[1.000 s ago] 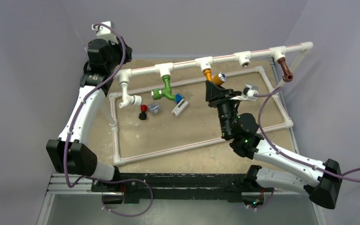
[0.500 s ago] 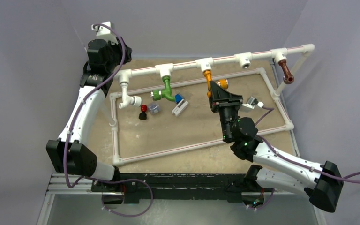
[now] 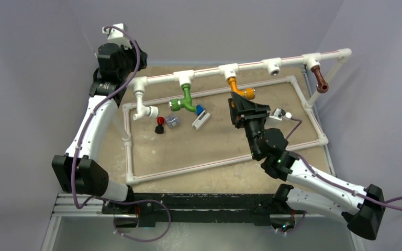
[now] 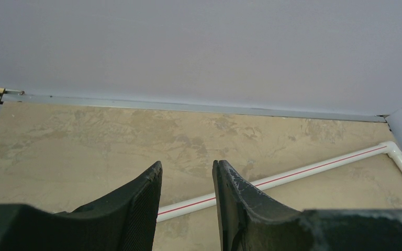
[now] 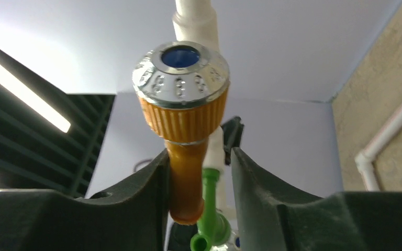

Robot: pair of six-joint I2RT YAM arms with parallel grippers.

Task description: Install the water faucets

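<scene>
Broadly, the scene is taken up by a sandy board, which is bordered by a low white pipe frame. Over its far edge a raised pipe rail is carried, and all places are given from this rail.

Between the rail and the near side of the frame a wide stretch of bare board is seen, mostly below the rail's left and middle part.

The left arm is bent up beside the rail's left end, close to the side wall. The left gripper is held above the board, with the fingers a little spread and nothing between them.

The right arm is stretched from the near right corner toward the rail's middle. The right gripper is placed just under the third socket from the rail's left end, around the stem of the orange faucet. Its fingers are spread: one is laid against the stem, and the other is kept apart from it by a small gap. This faucet is hung from that socket, with its silver cap turned toward the wrist camera.

The green faucet is hung from the next socket to the left. The brown faucet is hung near the rail's right end, beside the frame's edge. Between the orange and brown ones, a socket is seen with its mouth open.

Under the rail's left part a small red-and-black knob is found on the board.
</scene>
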